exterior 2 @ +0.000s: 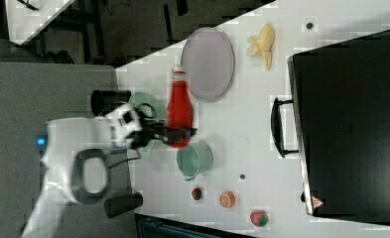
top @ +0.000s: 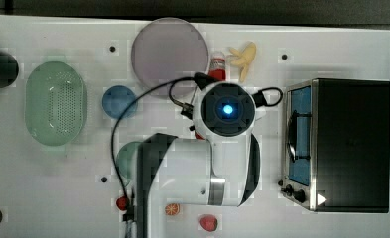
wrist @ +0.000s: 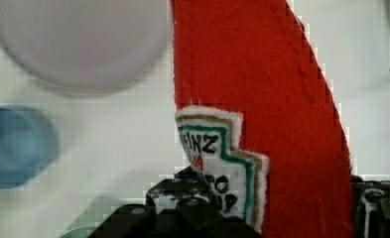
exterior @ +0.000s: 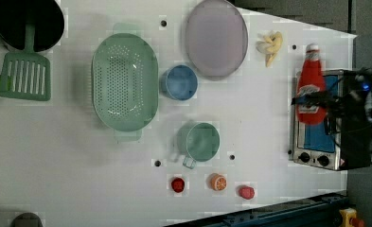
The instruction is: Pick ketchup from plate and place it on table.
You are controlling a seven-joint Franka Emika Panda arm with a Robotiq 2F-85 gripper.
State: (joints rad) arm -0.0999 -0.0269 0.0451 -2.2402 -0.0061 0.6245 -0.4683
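The ketchup (exterior 2: 180,106), a red felt bottle with a white cap and a label, hangs in the air with my gripper (exterior 2: 180,134) shut on its lower body. In the left view the ketchup (exterior: 310,90) appears in front of the oven, with the gripper (exterior: 316,100) across it. In the top view its cap end (top: 217,65) peeks out from under my wrist, just right of the plate (top: 170,52). The pale lilac plate (exterior 2: 207,63) lies bare on the white table (top: 58,188). The wrist view shows the ketchup (wrist: 262,99) between dark fingers (wrist: 182,203), and the plate (wrist: 78,39) beyond.
A toaster oven (top: 341,144) stands at the top view's right and a banana (top: 244,57) beside the ketchup. The blue dish (top: 118,101), green basket (top: 56,104) and green cup (exterior: 199,141) lie toward the top view's left. Small toys (exterior: 218,182) sit near the table's edge.
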